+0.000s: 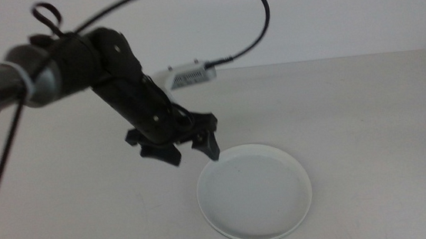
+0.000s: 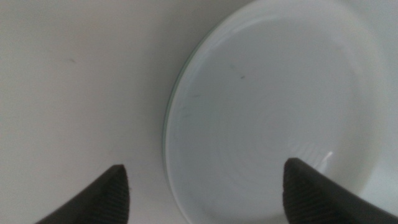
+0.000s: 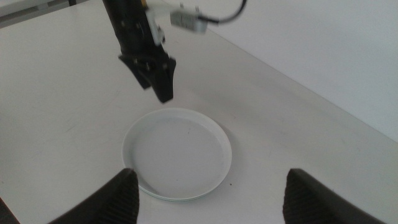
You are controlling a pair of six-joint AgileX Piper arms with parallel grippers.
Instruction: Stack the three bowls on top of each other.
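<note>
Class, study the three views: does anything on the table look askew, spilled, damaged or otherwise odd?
Nothing stands out. The white bowl sits flat and upright, with other rims just visible beneath it in the wrist views. The left gripper hangs open over its rim; the right gripper waits open, off to the right.

White table (image 1: pixel 367 114), plain white wall (image 1: pixel 342 7)

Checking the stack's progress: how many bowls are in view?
1 plainly: a white bowl on the table, its rim beside the open left tool; the right tool hangs nearby. A greenish edge under its rim hints others lie hidden beneath.
</note>
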